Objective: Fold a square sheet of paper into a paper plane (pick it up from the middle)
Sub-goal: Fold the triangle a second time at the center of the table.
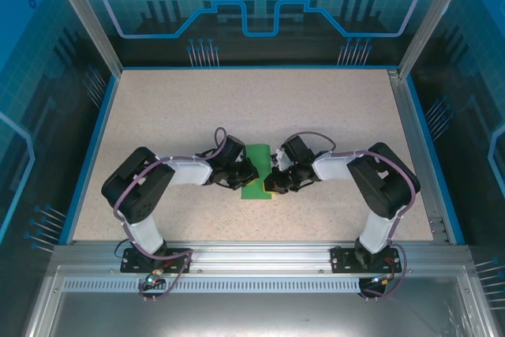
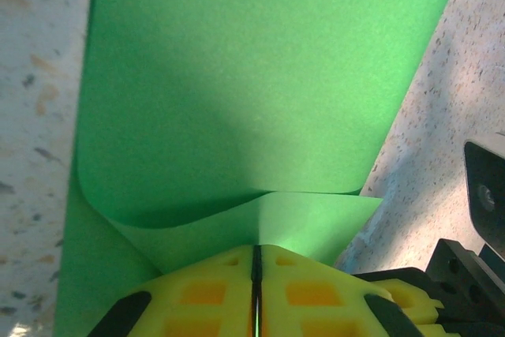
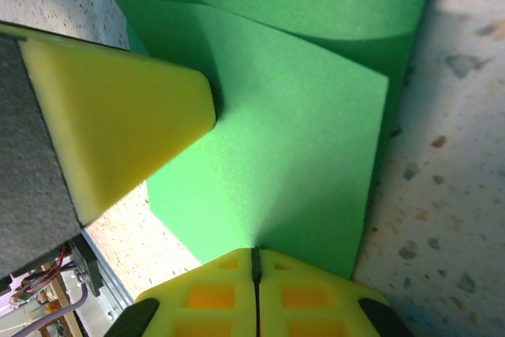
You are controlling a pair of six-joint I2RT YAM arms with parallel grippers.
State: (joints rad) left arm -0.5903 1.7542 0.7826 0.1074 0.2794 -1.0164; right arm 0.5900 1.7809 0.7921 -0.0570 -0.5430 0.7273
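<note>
The thin bright green square sheet of paper [image 1: 257, 175] sits on the beige speckled table [image 1: 260, 108] near its front middle, between the 2 arms, with 1 flap curled over the flat part. The left claw [image 2: 256, 262], yellow-padded, is opening at a paper edge where the curl starts. The right claw [image 3: 256, 264] is clenched on the opposite edge, with a yellow fingertip [image 3: 134, 128] of the left claw touching the sheet close by.
</note>
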